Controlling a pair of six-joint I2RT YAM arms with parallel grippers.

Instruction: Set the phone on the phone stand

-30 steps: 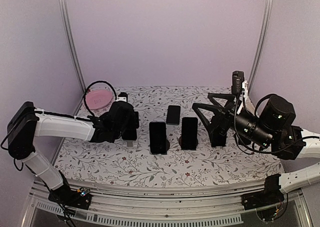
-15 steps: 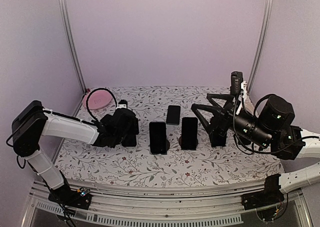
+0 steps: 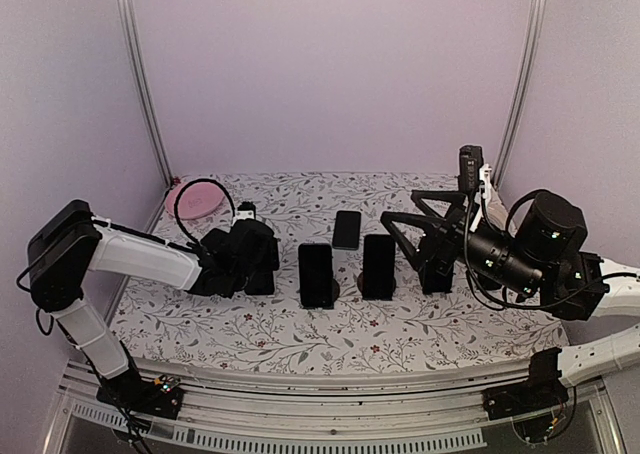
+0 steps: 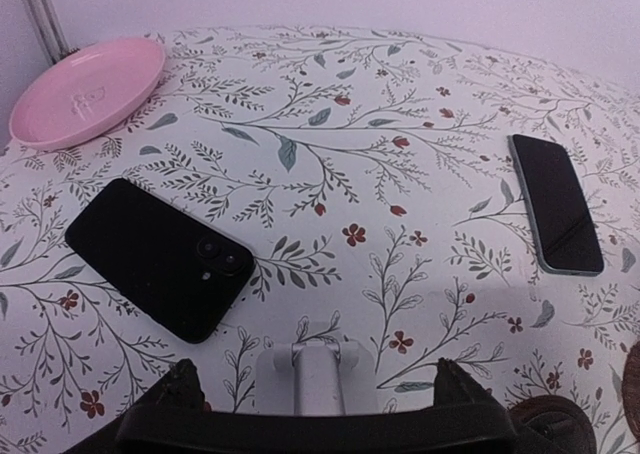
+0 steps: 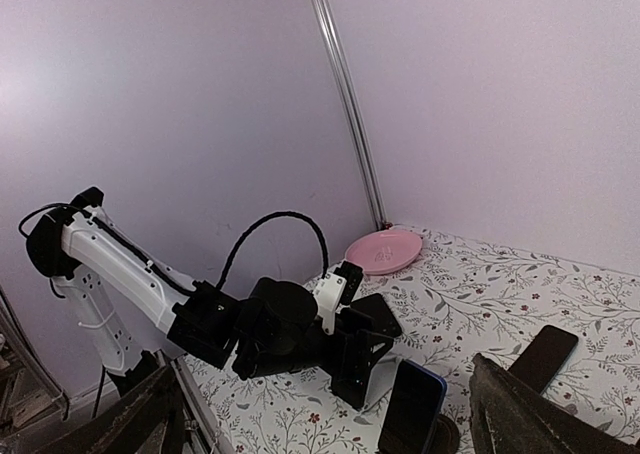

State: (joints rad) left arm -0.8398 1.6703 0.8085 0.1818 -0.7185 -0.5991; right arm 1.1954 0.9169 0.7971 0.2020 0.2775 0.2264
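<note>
A white phone stand point(image 4: 316, 376) stands on the floral table between the fingers of my left gripper point(image 4: 318, 379); the jaws are closed on the edges of a black phone. Another black phone point(image 4: 160, 257) lies camera side up just ahead to the left. Another phone point(image 4: 556, 214) lies flat, screen up, to the right. From above, the left gripper point(image 3: 262, 264) is low over the table and hides the white stand. My right gripper point(image 3: 401, 203) hovers wide open and holds nothing.
Two phones point(image 3: 316, 272) point(image 3: 378, 264) stand upright on dark round stands in the middle of the table. A pink plate point(image 4: 90, 89) sits at the back left corner. A black cable point(image 3: 205, 199) loops above the left wrist.
My left arm has sunk toward the table and drawn in a little; the white stand that showed under its gripper is now hidden from above. The right gripper edged slightly left.
</note>
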